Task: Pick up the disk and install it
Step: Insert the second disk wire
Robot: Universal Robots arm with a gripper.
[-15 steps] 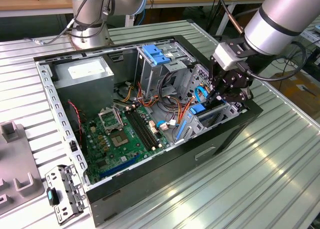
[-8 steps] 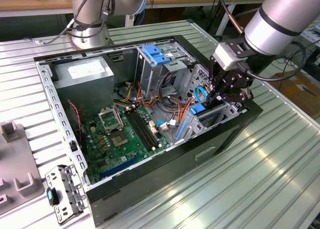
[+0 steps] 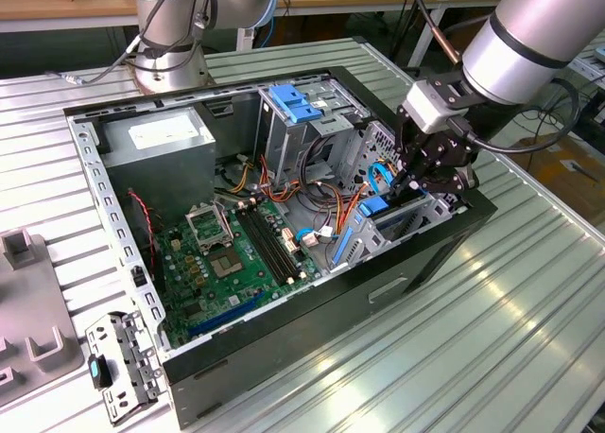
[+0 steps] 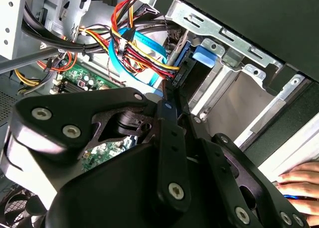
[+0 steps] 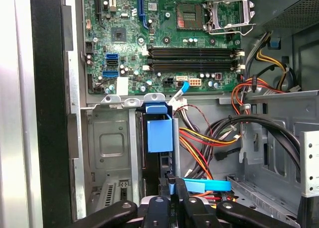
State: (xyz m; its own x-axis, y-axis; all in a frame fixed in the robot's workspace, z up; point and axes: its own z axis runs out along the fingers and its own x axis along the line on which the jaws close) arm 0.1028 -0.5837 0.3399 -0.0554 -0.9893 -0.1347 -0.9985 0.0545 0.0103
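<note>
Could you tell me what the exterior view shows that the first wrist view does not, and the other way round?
Exterior view alone: the arm reaching over the open computer case, and the grey power supply box. First wrist view alone: a close look down the drive bay beside the disk, with the gripper at the disk's near end. Shared: the motherboard and the disk, standing in its bay with its blue handle showing.

Silver-grey arm (image 3: 529,36) with black, screw-studded gripper (image 3: 427,173) and black cable.
</note>
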